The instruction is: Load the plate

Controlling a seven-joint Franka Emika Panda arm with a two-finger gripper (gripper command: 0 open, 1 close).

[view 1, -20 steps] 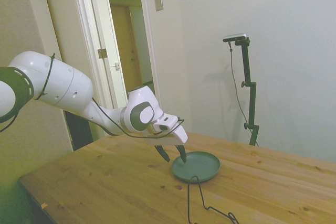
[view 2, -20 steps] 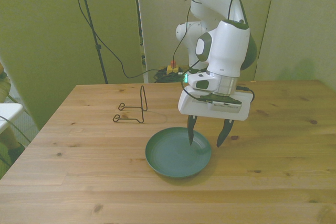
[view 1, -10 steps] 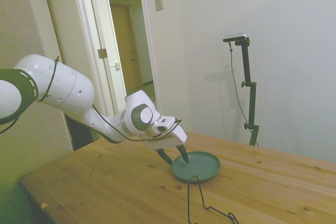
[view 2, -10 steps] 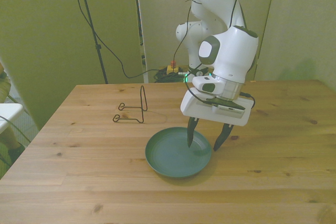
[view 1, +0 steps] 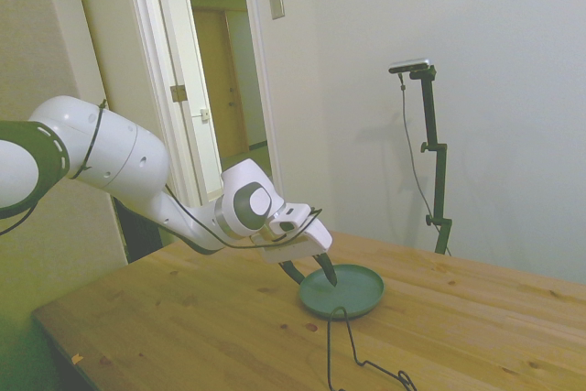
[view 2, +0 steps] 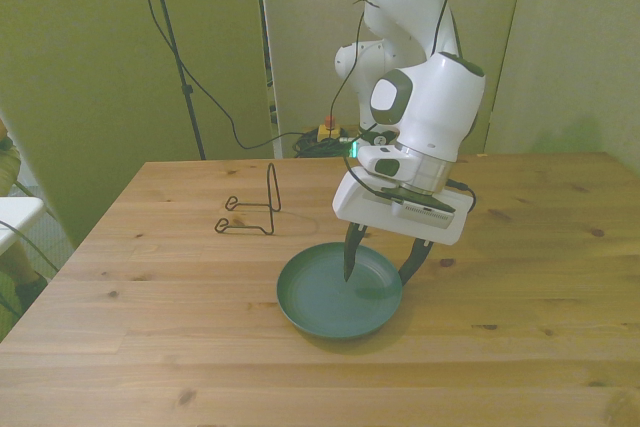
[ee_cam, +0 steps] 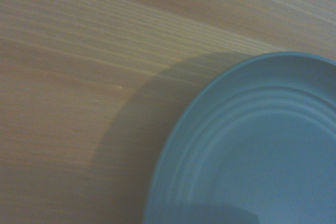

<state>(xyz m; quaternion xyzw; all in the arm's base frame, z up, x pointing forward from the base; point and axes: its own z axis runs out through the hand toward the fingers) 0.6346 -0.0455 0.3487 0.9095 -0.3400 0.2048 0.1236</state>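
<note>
The teal-green plate lies flat on the wooden table, near its middle, with nothing in it. My gripper is open and tilted, low over the plate's edge at the front view's right. One finger hangs over the plate's inside; the other finger is just outside the rim. Nothing is held between them. In the side view the gripper sits at the plate's far-left edge. The wrist view shows the plate's ribbed rim from close by, beside bare wood in shadow.
A thin black wire rack stands on the table toward the front view's left, apart from the plate; it also shows near the side view's bottom as the wire rack. An open doorway lies behind the arm.
The gripper has dropped lower and shifted toward the front view's left, tilting more. Its fingers now straddle the plate's rim. The plate has not moved.
</note>
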